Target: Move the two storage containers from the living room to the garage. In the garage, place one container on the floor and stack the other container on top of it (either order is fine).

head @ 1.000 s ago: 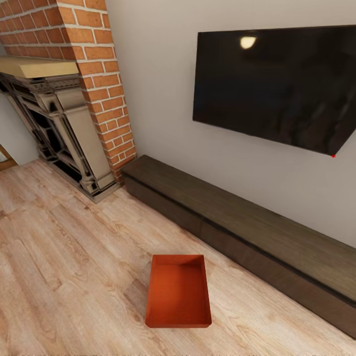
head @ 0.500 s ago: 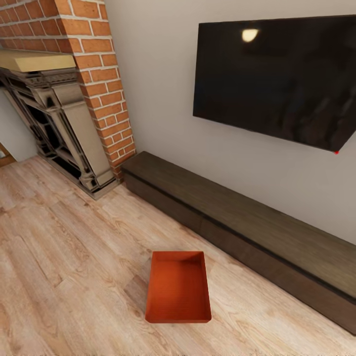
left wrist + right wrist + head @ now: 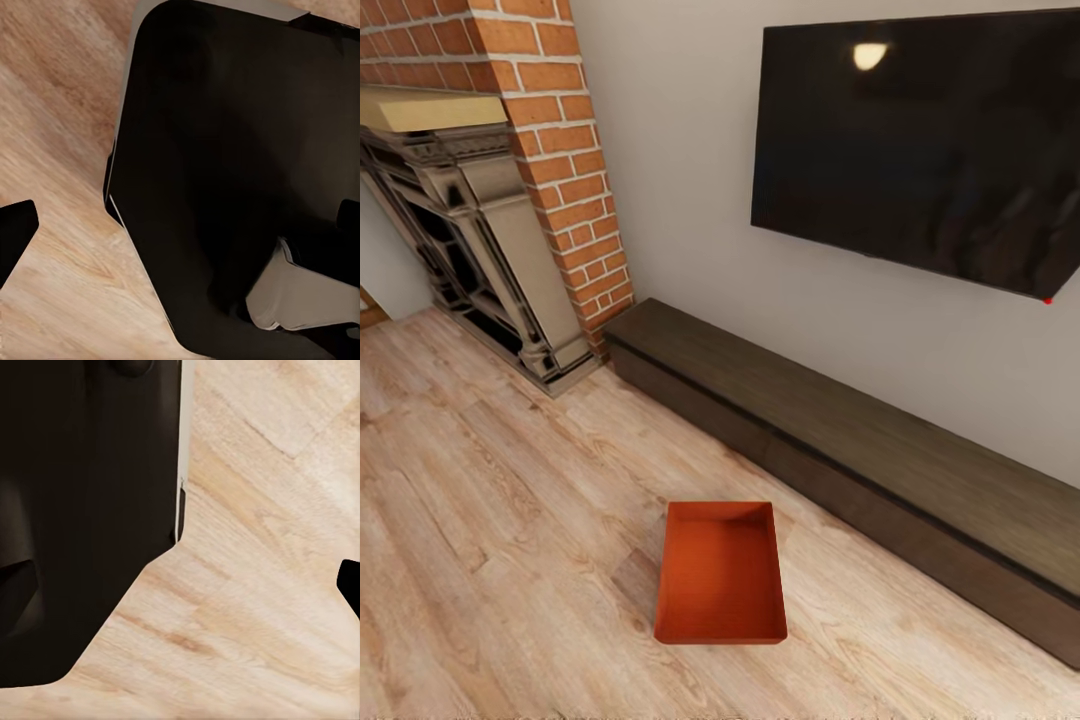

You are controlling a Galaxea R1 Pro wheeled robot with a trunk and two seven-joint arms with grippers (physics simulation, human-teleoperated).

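One orange-red storage container lies empty on the light wood plank floor of the living room, in front of the long dark low cabinet. The second container and the garage are out of view. In the left wrist view my left gripper hangs open over the robot's black base, with a dark fingertip at each side edge. In the right wrist view my right gripper is open too, above the wood floor, with one fingertip at the frame's edge.
A red brick fireplace with a dark ornate surround stands at the left. A black TV hangs on the white wall above the cabinet. Wood floor stretches to the left of the container.
The whole head view has shifted slightly, so the camera moved: the container and cabinet sit a little higher in the picture. Nothing in the room has moved.
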